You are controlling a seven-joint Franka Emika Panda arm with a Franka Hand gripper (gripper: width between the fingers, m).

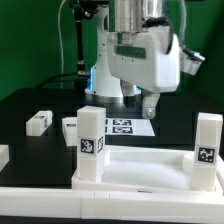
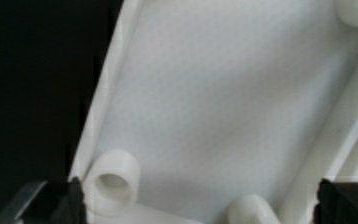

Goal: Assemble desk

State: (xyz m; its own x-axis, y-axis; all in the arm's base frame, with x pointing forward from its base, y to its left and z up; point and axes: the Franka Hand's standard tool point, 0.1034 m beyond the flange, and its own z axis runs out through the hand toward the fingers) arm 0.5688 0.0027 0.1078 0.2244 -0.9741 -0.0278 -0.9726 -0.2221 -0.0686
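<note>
— Where does the desk stand?

— The desk panel [image 1: 140, 172] lies flat on the black tabletop [image 1: 40, 95], at the front of the exterior view, with its raised rim up. Two legs stand upright on it. One leg [image 1: 90, 143] is at the near corner on the exterior view's left and the other leg [image 1: 207, 150] is at the near corner on its right, and each shows a black-and-white tag.

— Any loose parts?

— A loose leg [image 1: 38, 121] lies on its side toward the exterior view's left, well apart from the panel. A second white piece [image 1: 69, 125] with a tag lies just behind the left upright leg (it is too small to make out fully). The marker board [image 1: 126, 127] lies flat behind the panel's far rim.

— And the arm?

— The gripper [image 1: 150, 104] hangs over the panel and between the two upright legs. From that side one can see that the fingers are apart.

— Does the wrist view help?

— It does. The panel [image 2: 211, 100] fills most of that picture as a broad white band, with a round socket [image 2: 114, 187] at one end. The dark fingers [image 2: 28, 200] show at the two lower corners, spread wide and pinching nothing, with the white plastic between them.
</note>
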